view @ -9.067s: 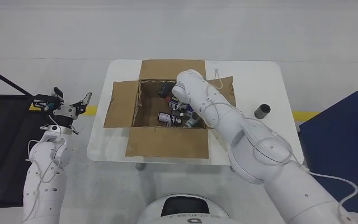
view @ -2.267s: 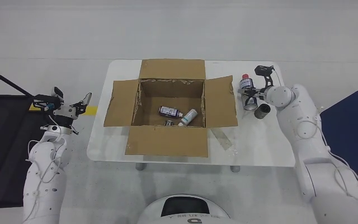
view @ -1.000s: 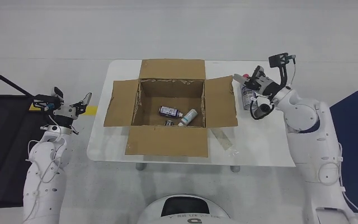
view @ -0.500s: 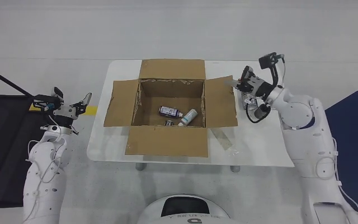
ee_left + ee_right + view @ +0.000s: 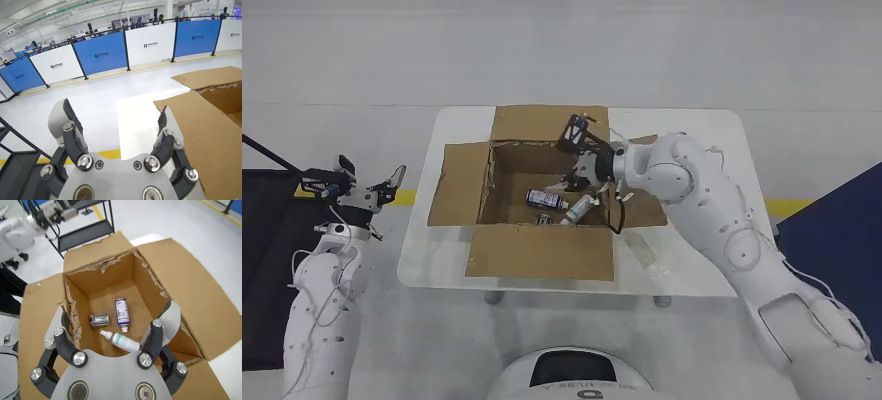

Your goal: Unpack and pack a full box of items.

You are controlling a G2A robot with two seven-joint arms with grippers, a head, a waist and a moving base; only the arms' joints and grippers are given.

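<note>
The open cardboard box [image 5: 542, 255] stands in the middle of the white table [image 5: 712, 255]. On its floor lie a white and purple spray can [image 5: 545, 199], a white spray bottle [image 5: 580, 209] and a small metal part [image 5: 542, 218]. My right gripper [image 5: 579, 180] hangs open and empty over the box's right half. The right wrist view looks down between the fingers [image 5: 117, 311] at the can [image 5: 122, 313], the bottle [image 5: 122, 341] and the metal part [image 5: 99, 320]. My left gripper [image 5: 354, 185] is open and empty, off the table's left edge, beside the box's left flap [image 5: 198, 123].
All the box's flaps are folded outward, and torn paper lines its rim [image 5: 73, 317]. A clear strip of plastic [image 5: 642, 250] lies on the table in front of the right flap. A black rack [image 5: 262, 250] stands left of the table.
My right arm has swung left from the table's right side to above the box's opening, its gripper empty. The left arm has not moved.
</note>
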